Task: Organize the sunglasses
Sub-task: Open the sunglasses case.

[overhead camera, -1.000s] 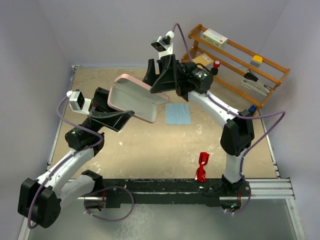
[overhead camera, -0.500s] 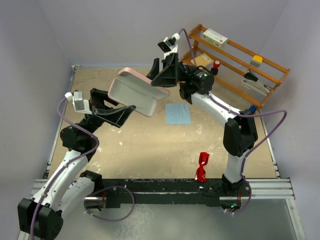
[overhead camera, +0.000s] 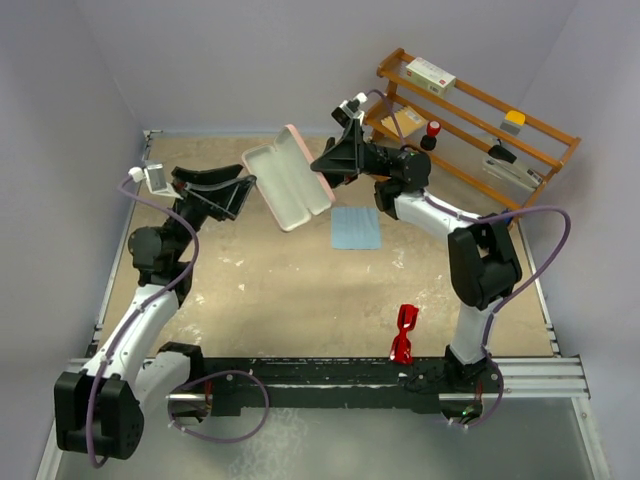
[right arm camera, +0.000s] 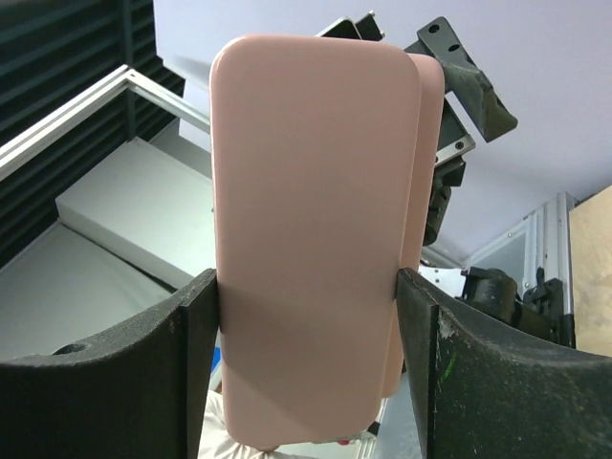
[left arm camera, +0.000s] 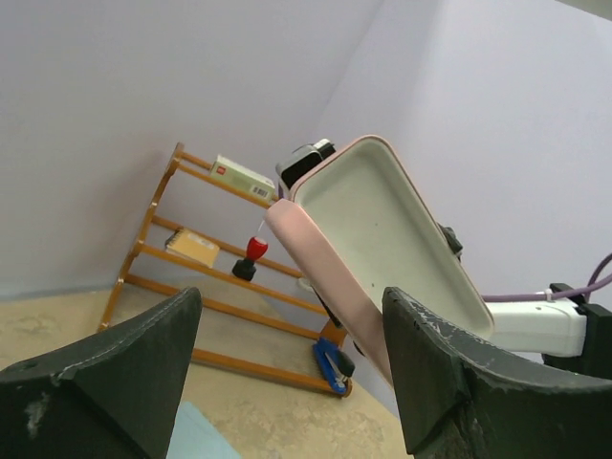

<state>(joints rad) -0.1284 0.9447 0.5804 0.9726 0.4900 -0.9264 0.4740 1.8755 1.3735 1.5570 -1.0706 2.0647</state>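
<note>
Noted L gripper (overhead camera: 244,190) raised at far left, fingers (left arm camera: 115,373) spread wide, gripping nothing. Found pink case (overhead camera: 288,190) just right of it, up in air, tilted, open, white lining toward L wrist cam. Saw R gripper (overhead camera: 326,168) clamped across case's outer shell, fingers pressed to both long edges. Spotted blue cloth (overhead camera: 356,228) flat on table (overhead camera: 280,290) below. Found red sunglasses (overhead camera: 405,333) further right, on table at near edge by R arm base, well apart from case. Logged wooden rack (overhead camera: 470,110) at far right.
</note>
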